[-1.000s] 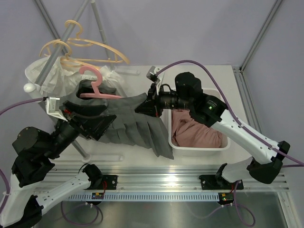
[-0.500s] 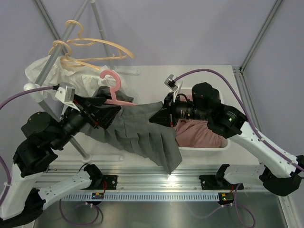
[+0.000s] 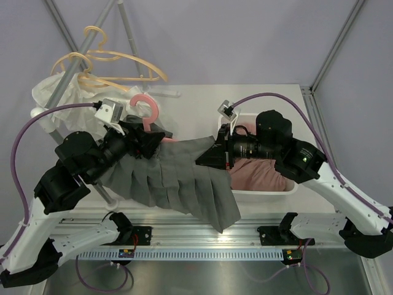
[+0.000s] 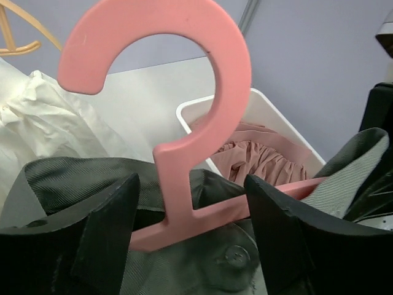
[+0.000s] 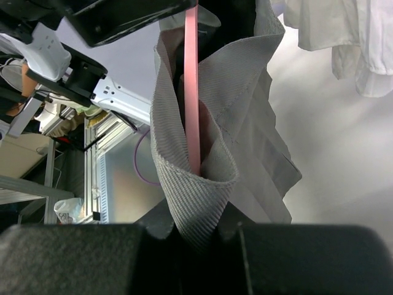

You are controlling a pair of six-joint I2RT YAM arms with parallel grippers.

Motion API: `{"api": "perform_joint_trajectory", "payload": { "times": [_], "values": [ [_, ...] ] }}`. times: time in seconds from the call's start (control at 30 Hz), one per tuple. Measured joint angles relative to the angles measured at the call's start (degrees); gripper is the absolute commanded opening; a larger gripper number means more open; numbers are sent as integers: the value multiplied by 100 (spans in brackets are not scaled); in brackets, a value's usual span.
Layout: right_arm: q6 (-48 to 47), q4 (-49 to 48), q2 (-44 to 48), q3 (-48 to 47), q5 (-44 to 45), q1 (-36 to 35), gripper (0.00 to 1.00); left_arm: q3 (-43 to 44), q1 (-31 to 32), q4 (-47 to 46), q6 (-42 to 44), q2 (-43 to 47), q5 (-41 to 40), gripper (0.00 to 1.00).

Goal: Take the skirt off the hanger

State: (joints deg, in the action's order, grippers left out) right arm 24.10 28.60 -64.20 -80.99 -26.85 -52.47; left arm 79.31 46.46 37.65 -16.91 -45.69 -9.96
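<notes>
The pink hanger (image 3: 146, 106) is held in the air between the two arms, and the grey pleated skirt (image 3: 178, 181) hangs from it toward the table's front. My left gripper (image 3: 147, 142) is closing on the hanger's bar at its neck. In the left wrist view the hook (image 4: 227, 80) rises between my fingers (image 4: 110, 227), over the skirt's waistband (image 4: 73, 178) and button. My right gripper (image 3: 206, 157) is shut on a fold of the skirt's waistband (image 5: 202, 190). The hanger's arm (image 5: 191, 92) runs inside that fold.
A white bin (image 3: 288, 187) holding a pink garment (image 3: 258, 172) stands under the right arm. Beige hangers (image 3: 110, 64) and a white garment (image 3: 61, 98) hang on the slanted rack pole at the back left.
The right arm carried the hanger and skirt away from the rack, rightward. The skirt's hem swung toward the front edge. The right gripper stays clamped on the waistband.
</notes>
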Motion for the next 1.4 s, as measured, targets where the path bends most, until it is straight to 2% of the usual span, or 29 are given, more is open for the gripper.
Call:
{"api": "perform_joint_trajectory", "payload": {
  "times": [0.03,0.07,0.13,0.17,0.23,0.27,0.3,0.37,0.5,0.73,1.03,1.17,1.37,1.4],
  "values": [
    [15,4,31,2,-15,0,0,0,0,-4,24,-26,-7,61],
    [20,15,59,2,-31,0,0,0,0,-9,37,-50,-20,52],
    [24,46,96,2,-52,-2,0,0,0,-20,59,-72,-46,41],
    [24,66,109,2,-83,-4,0,0,0,-24,52,-83,-50,26],
    [22,94,120,4,-131,-4,0,0,0,-46,39,-116,-50,5],
    [17,127,120,4,-133,-9,24,4,0,-101,-33,-133,-59,0],
    [11,127,120,13,-131,-9,46,9,0,-164,-66,-155,-61,0],
    [4,114,127,13,-162,-9,75,15,0,-133,-42,-179,-63,0],
    [-87,70,348,175,-133,-15,100,13,0,92,59,-229,-66,0],
    [-245,321,1209,866,149,-20,100,4,0,232,63,-210,-85,0],
    [-470,621,1541,1368,627,-31,93,4,0,229,42,-149,-74,0],
    [-501,649,1532,1655,658,-31,76,7,0,234,37,-138,-63,0],
    [-476,621,1615,1985,647,-31,63,7,0,273,39,-129,-59,0],
    [-470,621,1657,2033,645,-31,50,7,0,278,39,-129,-61,0]
  ]
}}
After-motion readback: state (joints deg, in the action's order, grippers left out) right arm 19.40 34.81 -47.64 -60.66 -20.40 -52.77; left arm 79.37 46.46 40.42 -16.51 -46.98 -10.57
